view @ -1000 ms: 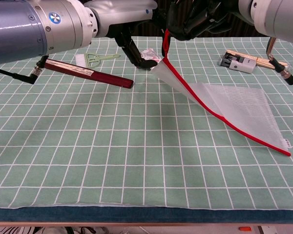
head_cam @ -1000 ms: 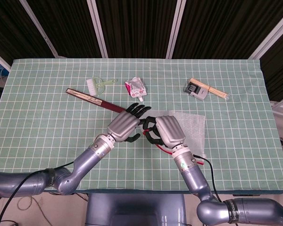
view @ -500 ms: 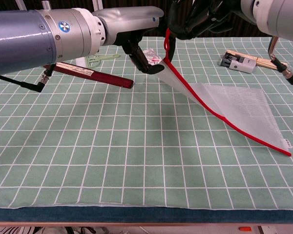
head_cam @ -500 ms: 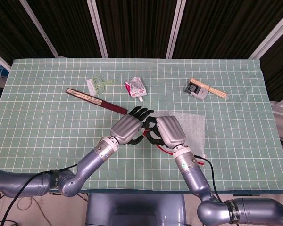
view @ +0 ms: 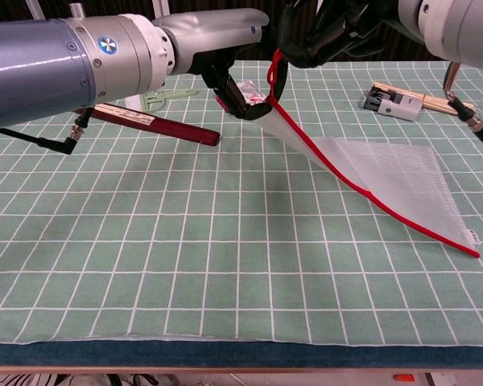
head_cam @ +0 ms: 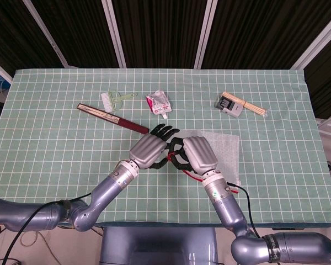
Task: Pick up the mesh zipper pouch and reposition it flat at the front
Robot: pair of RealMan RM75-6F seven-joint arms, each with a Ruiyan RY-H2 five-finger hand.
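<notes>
The mesh zipper pouch point(view: 390, 173) is white netting with a red zipper edge, and its far end rests on the green checked cloth. My right hand point(view: 326, 32) grips the red zipper end and holds that corner up, so the pouch slopes down to the right. In the head view the right hand point(head_cam: 197, 154) covers the pouch's point(head_cam: 225, 148) left part. My left hand point(head_cam: 149, 150) sits close beside the right one, fingers stretched out. In the chest view the left hand's fingertips point(view: 235, 95) lie against the raised corner; no grip shows.
A dark red flat stick point(head_cam: 113, 117) lies left of the hands. At the back lie a pale green comb point(head_cam: 116, 99), a red and white sachet point(head_cam: 159, 103), and a grey clip with wooden sticks point(head_cam: 235, 105). The table's front edge point(view: 241, 350) runs close below.
My left hand has barely moved and is still beside the pouch's raised corner and the right hand. The right hand still holds the corner up in about the same place.
</notes>
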